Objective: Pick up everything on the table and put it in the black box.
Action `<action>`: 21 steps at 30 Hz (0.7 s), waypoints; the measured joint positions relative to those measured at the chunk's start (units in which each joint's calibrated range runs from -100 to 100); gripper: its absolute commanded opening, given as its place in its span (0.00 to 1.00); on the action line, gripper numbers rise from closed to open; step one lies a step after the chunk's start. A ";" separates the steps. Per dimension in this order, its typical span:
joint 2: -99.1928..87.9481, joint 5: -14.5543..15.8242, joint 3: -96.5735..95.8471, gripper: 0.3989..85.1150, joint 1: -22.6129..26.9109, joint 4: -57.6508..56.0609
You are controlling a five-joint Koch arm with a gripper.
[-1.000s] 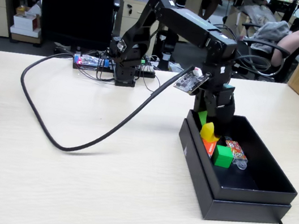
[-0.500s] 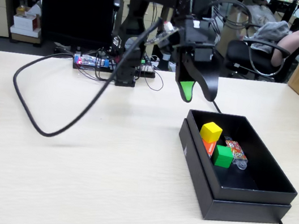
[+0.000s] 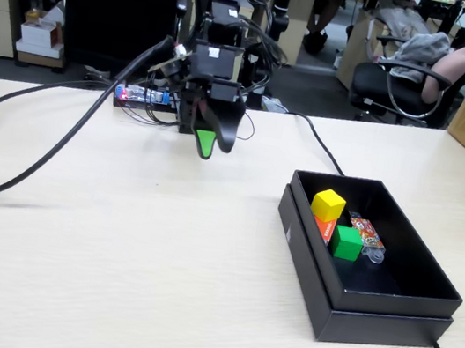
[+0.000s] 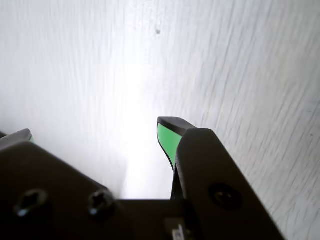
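Fixed view: we see the arm [image 3: 214, 28] folded back over its base near the far edge of the table [image 3: 114, 243], with the gripper [image 3: 213, 143] pointing down above the bare wood, well apart from the box [image 3: 320, 291]. Its green-lined tip and its black tip lie close together here, one partly behind the other, and nothing is held between them. The box sits toward the right edge of the table, its long side running from the near right toward the far middle. Inside it, against the left wall, the yellow cube [image 3: 328, 204] rests on the red packet [image 3: 325, 228], of which only an orange-red strip shows beneath the cube. The green cube [image 3: 347, 242] lies just beside the packet, nearer to us, on the box floor. A wrapped candy [image 3: 367, 233] lies to the right of both cubes, touching or nearly touching the green one. A thick black cable [image 3: 51, 139] loops from the arm across the left part of the table, and a thinner one [image 3: 316, 145] runs from the base to behind the box. A circuit board [image 3: 143, 95] lies by the base at the far edge. Wrist view: we look down on the pale table, washed out by glare at the centre. The green pad of one finger [image 4: 166, 140] shows at the middle, the edge of the other finger [image 4: 20, 135] at the far left, with a wide stretch of bare table between them, so the gripper stands spread and empty.
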 measured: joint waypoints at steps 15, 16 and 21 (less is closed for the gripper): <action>-16.21 0.24 -26.39 0.57 0.78 21.22; -16.21 0.29 -26.67 0.57 0.93 22.29; -16.21 1.42 -27.49 0.57 2.44 24.42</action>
